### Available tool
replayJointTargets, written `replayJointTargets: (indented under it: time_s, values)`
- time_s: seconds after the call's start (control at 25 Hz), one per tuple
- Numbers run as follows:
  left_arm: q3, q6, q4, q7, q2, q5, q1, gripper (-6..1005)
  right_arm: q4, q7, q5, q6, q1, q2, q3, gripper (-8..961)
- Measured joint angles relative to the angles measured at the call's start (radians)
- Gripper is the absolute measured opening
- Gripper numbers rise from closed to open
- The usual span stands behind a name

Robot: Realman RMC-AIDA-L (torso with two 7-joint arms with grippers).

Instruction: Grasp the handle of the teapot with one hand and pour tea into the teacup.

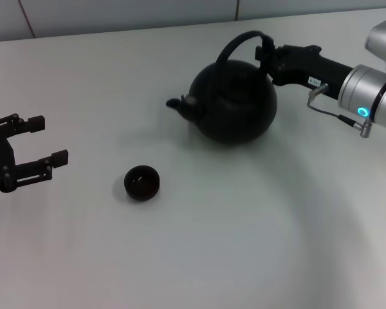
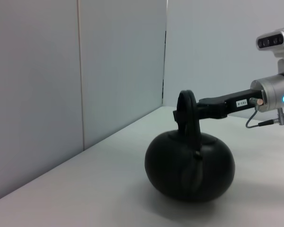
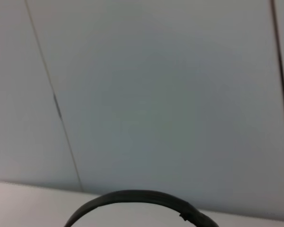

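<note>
- Slightly right of the middle of the white counter you have the large round matte-black teapot, held just over the surface, being set down, with its short spout aimed at the left side.
- Your right tool has reached in from the right edge and sits at the tall black arched handle, near where the hoop comes down on the right side of the pot.
- From the left wrist view the right tool looks closed around the hoop, so I judge the grasp made; whether it is firm you cannot tell from here.
- The right wrist view shows only the top arc of the handle against the wall, none of its own fingers.
- Nearer the front, left of the pot and well apart from it, stands the tiny round matte-black handleless teacup, upright and seemingly dry.
- Your left tool waits near the left edge, fingers apart, holding nothing.
- Done, by my reading: the approach, the grip on the handle and the pour.
- Left to do: set the teapot down, let go of the handle and draw back.
- Mind the gap between spout and cup; the cup is small, so the pour needed careful aim.
</note>
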Motion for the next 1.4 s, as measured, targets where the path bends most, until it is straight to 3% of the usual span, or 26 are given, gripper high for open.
replayJointTargets:
  time_s: [0.84,1.04,1.4]
  values:
    - [0.0,0.01,0.0,-0.005,0.003,0.001,0.009,784,-0.049,0.049,-0.073,0.008,0.011,0.0,-0.012,253]
    - [0.0,0.011,0.0,-0.006,0.003,-0.001,0.01,784,-0.062,0.049,-0.073,0.007,0.003,0.001,-0.014,485]
    - [-0.002,0.011,0.0,-0.006,0.003,-0.002,0.005,784,-0.105,0.049,-0.072,-0.038,-0.053,0.006,-0.014,545]
